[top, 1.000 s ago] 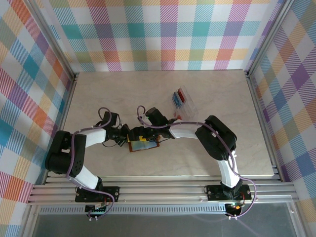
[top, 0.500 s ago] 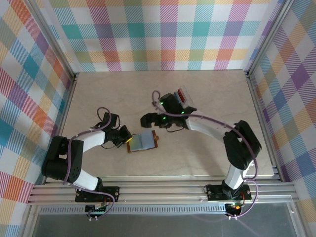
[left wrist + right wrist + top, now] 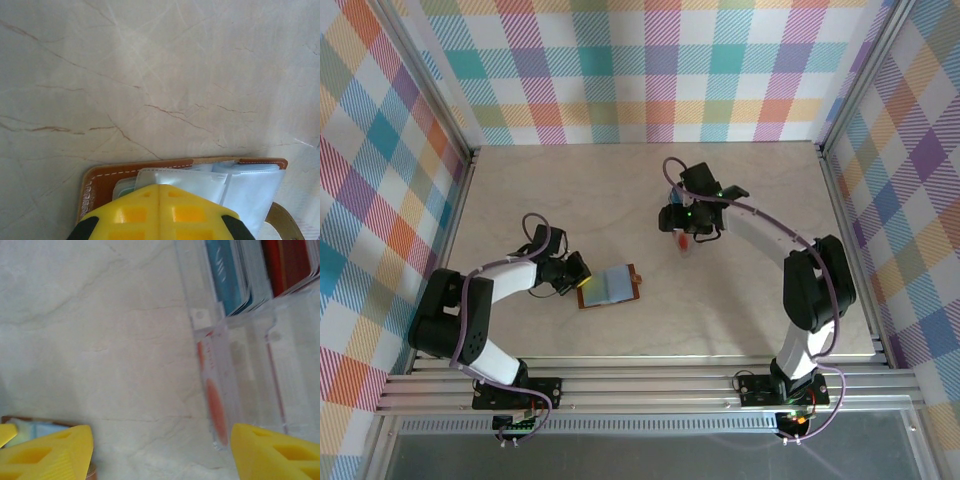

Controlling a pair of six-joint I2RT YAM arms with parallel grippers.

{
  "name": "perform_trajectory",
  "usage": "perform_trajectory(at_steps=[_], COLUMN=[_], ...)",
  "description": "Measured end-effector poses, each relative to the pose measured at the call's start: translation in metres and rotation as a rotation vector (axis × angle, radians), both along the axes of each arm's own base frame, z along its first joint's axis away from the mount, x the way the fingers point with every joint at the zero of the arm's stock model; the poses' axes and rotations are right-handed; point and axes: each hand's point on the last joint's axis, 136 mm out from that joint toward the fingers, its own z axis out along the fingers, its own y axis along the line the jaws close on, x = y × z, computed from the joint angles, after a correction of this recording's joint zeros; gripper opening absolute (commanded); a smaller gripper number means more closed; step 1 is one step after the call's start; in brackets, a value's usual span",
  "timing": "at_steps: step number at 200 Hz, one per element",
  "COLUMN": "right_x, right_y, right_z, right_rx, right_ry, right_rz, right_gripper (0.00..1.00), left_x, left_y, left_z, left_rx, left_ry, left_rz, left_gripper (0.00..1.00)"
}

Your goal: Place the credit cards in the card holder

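The coming move turns on where the credit cards [image 3: 227, 275] lie from the right gripper [image 3: 160, 455]. In the right wrist view they stand at about 1 o'clock from the gap between its yellow fingers, on edge in the far compartment of the clear tray [image 3: 220, 365], a teal stack beside a red one. Their faces and the tray's long axis both run roughly from 6 to 12 o'clock. The jaws stand apart with nothing between them, and the near end of the tray falls just inside the right finger, so I judge the gripper must go forward and a little right before it can close across a card's thin edge. From above, this arm is over the tray, clearly the nearer one to the cards. The card holder [image 3: 613, 286] lies open on the table [image 3: 520, 190] at about 7 o'clock from the tray and well apart from it, clear pockets up, snap tab toward 3 o'clock. The left gripper [image 3: 160, 205] is closed, fingers together on the holder's 9 o'clock edge, seemingly pinning it flat; whether it pinches the leather I cannot tell.
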Motion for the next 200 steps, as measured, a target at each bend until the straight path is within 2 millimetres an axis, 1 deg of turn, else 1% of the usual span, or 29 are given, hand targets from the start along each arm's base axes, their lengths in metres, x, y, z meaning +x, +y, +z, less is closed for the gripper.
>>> perform_trajectory(at_steps=[33,54,96,144,172,200], right_x=[0.017,0.022,0.024,0.024,0.024,0.020], right_y=[0.001,0.001,-0.004,-0.005,-0.004,0.001], right_z=[-0.008,-0.020,-0.037,-0.049,-0.049,-0.049], right_rx=[-0.052,-0.083,-0.141,-0.162,-0.160,-0.131], right_ry=[0.006,0.018,0.043,0.069,0.072,0.086], right_rz=[0.023,0.038,0.050,0.053,0.059,0.075], right_gripper=[0.70,0.70,0.69,0.69,0.68,0.67], left_x=[0.001,0.001,0.001,0.001,0.001,0.001], left_y=[-0.002,-0.002,-0.002,-0.002,-0.002,-0.002], left_z=[0.000,0.000,0.000,0.000,0.000,0.000], left_rx=[-0.003,-0.003,0.009,0.010,0.009,0.010], left_ry=[-0.001,-0.002,-0.009,-0.008,-0.009,-0.008], left_rz=[-0.008,-0.009,-0.014,-0.014,-0.014,-0.014], left_gripper=[0.01,0.01,0.01,0.01,0.01,0.00])
